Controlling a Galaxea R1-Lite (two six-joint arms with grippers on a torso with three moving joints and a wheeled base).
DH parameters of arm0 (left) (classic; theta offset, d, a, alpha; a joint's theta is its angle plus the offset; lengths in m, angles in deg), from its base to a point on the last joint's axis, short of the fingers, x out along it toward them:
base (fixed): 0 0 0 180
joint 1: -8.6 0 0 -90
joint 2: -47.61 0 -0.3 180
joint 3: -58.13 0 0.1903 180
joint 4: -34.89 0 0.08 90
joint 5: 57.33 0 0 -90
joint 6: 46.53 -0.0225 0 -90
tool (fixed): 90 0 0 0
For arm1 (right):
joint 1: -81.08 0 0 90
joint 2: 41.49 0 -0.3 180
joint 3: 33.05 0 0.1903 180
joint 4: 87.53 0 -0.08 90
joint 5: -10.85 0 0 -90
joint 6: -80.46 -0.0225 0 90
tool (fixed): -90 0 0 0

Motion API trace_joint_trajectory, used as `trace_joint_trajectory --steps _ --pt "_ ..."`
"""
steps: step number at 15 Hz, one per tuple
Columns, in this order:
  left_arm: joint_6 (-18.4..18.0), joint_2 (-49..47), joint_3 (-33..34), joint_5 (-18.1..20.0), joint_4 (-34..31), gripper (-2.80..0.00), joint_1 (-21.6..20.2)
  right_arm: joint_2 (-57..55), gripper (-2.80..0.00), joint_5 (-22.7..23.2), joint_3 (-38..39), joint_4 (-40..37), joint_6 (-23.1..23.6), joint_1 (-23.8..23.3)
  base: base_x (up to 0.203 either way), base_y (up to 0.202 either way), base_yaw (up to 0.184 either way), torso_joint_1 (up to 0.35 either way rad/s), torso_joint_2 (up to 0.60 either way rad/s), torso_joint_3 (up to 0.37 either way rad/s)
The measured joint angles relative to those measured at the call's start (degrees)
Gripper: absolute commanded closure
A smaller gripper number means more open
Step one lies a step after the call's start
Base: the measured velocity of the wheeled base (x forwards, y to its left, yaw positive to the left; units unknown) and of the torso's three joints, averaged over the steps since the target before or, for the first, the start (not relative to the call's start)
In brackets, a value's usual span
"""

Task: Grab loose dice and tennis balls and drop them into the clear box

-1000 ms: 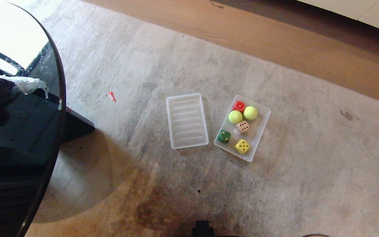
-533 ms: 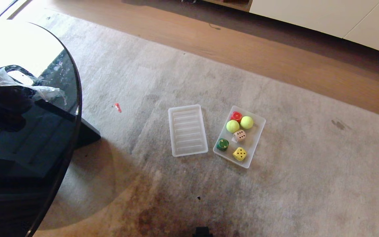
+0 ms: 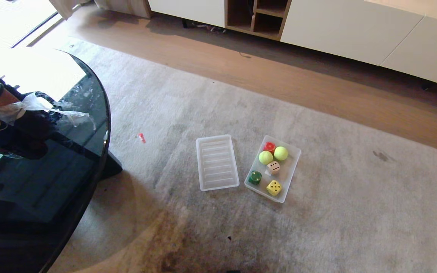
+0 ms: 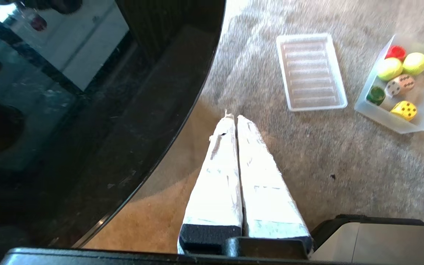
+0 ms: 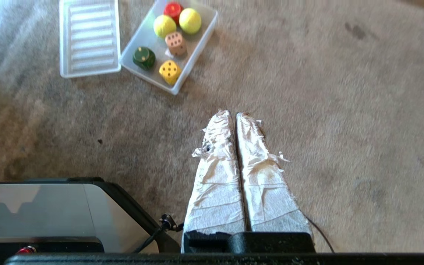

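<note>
The dice (image 3: pixel 273 178) and both balls (image 3: pixel 273 155) already sit in box (image 3: pixel 293 167) on rug. Left gripper (image 4: pixel 234 121) and right gripper (image 5: pixel 233 117) closed, empty, well short of box; right looks nearer.

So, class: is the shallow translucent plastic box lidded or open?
Open: the shallow translucent plastic box has no cover; its flat ribbed lid lies beside it on the carpet.

Left side: dark glass table (image 3: pixel 51 167) overhangs the rug (image 3: pixel 355 212).
Beside clear box (image 3: pixel 293 167): ribbed lid (image 3: pixel 217 162) lies close alongside.
Right of box: open rug.
</note>
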Motion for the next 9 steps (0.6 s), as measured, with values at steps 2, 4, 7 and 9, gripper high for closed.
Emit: trace_joint_trajectory --steps 2,4,7,9 --pt "0.0 0.0 0.0 0.0 0.0 0.00 0.0 0.0 0.00 0.0 0.0 0.0 0.0 0.0 0.000 0.000 0.000 0.005 0.00 0.206" --pt "0.0 0.0 0.0 0.0 0.0 0.00 0.0 0.0 0.00 0.0 0.0 0.0 0.0 0.0 0.000 0.000 0.000 0.005 0.01 0.201" --pt "0.0 0.0 0.0 0.0 0.0 0.00 0.0 0.0 0.00 0.0 0.0 0.0 0.0 0.0 0.000 0.000 0.000 0.001 0.00 0.207" --pt "0.0 0.0 0.0 0.0 0.0 0.00 0.0 0.0 0.00 0.0 0.0 0.0 0.0 0.0 0.000 0.000 0.000 0.003 0.01 0.209"
